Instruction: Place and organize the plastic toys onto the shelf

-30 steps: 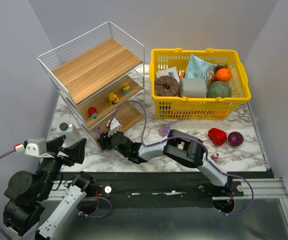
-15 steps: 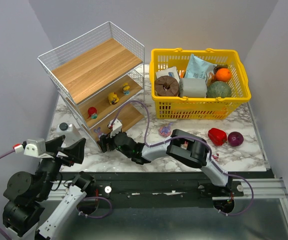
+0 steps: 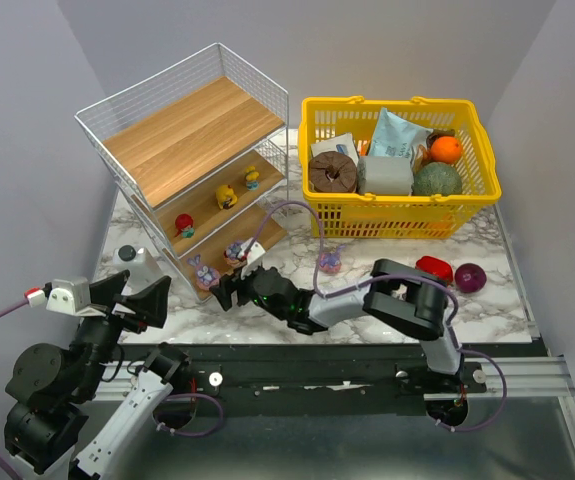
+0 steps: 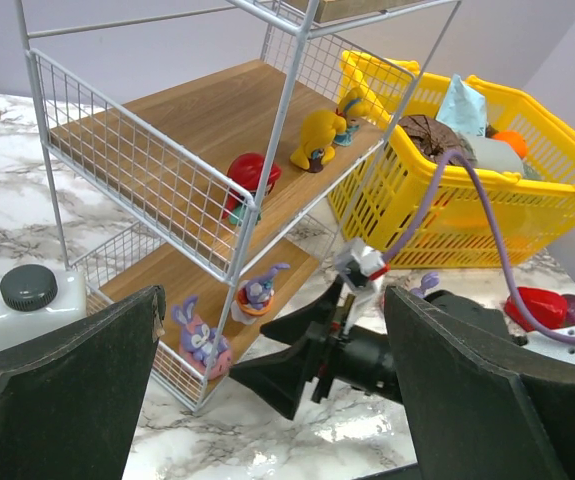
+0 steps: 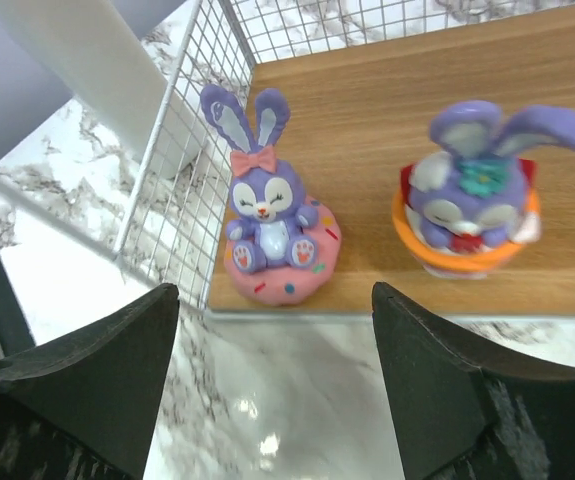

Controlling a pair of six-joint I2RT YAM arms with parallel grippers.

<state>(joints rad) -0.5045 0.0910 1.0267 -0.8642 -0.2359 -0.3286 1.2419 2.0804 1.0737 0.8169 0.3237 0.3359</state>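
One bunny (image 5: 267, 215) and a cupped one (image 5: 470, 205) stood on the shelf's (image 5: 387, 80) bottom board; a pink toy (image 3: 329, 261) lay on the surface (image 3: 527, 290). Light, hard and glossy, they were probably slippery: grip the round body, not the ears. The right pincer (image 5: 272, 400) and left pincer (image 4: 277, 400) gaped wide, empty

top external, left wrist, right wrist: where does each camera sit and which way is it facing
top external: above and behind the arm bases, looking down on the marble table, shelf and yellow basket; both arms show.
left wrist: on the left arm, facing the shelf; open left end effector frames it, right end effector ahead.
right wrist: low, facing the bottom tier's donut bunny and cup bunny; its open fingers below.
shared: both wrist views show both bunnies.
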